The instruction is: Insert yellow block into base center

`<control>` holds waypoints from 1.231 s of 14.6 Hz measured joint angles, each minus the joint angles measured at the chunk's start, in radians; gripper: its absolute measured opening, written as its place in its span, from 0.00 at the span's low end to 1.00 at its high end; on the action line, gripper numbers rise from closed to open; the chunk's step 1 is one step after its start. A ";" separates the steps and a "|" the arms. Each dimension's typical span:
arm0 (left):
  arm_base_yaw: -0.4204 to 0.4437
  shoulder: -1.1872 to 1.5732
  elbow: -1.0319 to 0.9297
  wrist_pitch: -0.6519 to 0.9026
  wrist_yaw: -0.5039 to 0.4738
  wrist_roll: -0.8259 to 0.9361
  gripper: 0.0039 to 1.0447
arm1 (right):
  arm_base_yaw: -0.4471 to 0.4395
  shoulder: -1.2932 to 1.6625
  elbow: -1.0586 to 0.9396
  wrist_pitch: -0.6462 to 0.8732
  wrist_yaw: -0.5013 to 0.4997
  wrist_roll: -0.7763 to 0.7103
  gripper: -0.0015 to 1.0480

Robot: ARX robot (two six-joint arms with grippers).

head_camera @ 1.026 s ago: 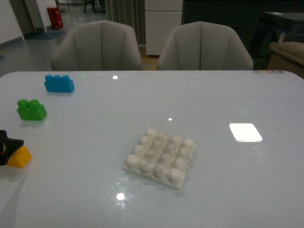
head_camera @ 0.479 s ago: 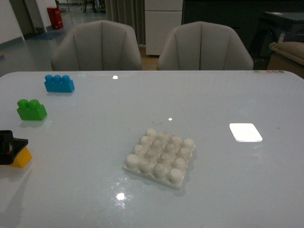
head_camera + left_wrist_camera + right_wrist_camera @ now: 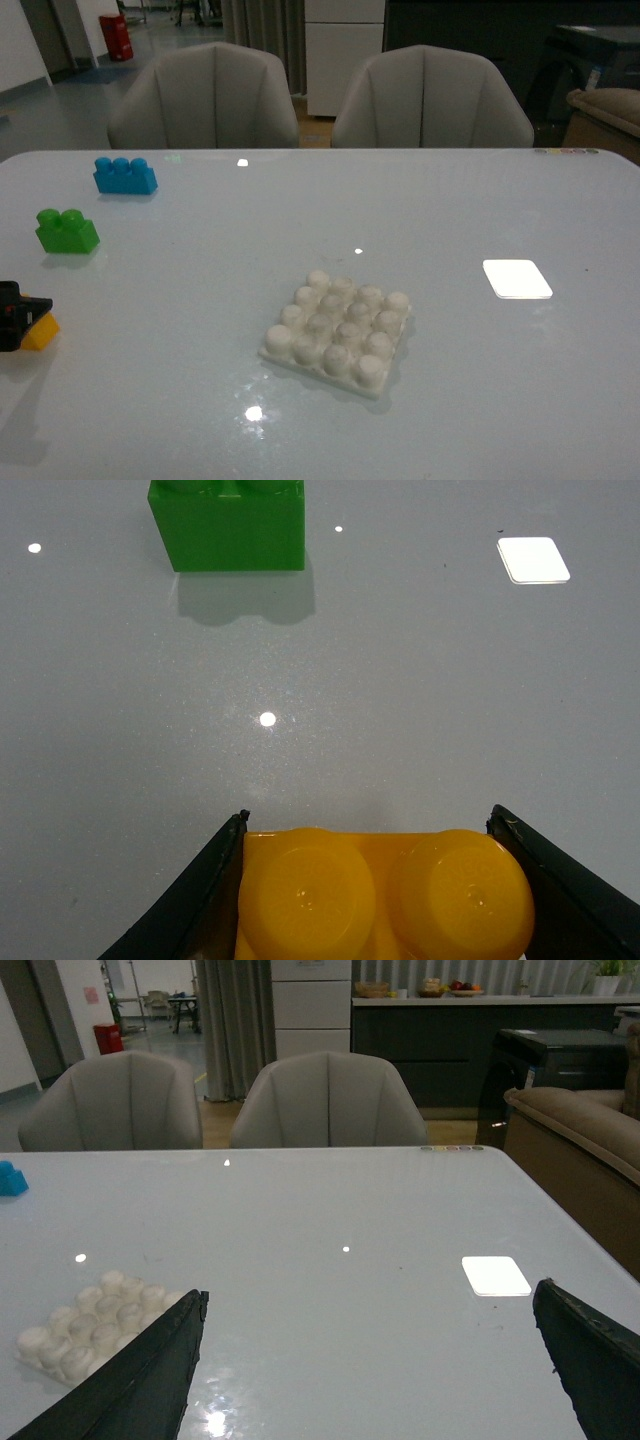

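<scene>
Left end effector [image 3: 368,828] shifted slightly, yellow block [image 3: 385,895] clamped between its jaws.

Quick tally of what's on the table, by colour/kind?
yellow block: 1
green brick: 1
blue brick: 1
base, white: 1
Total: 4
</scene>
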 joint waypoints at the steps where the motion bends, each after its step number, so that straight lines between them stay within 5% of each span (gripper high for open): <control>1: -0.002 -0.001 -0.004 0.006 -0.008 -0.003 0.61 | 0.000 0.000 0.000 0.000 0.000 0.000 0.94; 5: -0.060 -0.145 -0.095 0.008 -0.018 -0.037 0.61 | 0.000 0.000 0.000 0.000 0.000 0.000 0.94; 8: -0.314 -0.375 -0.144 -0.036 -0.113 -0.090 0.60 | 0.000 0.000 0.000 0.000 0.000 0.000 0.94; 14: -0.823 -0.244 -0.029 -0.056 -0.325 -0.219 0.60 | 0.000 0.000 0.000 0.000 0.000 0.000 0.94; 18: -0.841 -0.082 0.070 -0.062 -0.401 -0.263 0.60 | 0.000 0.000 0.000 0.000 0.000 0.000 0.94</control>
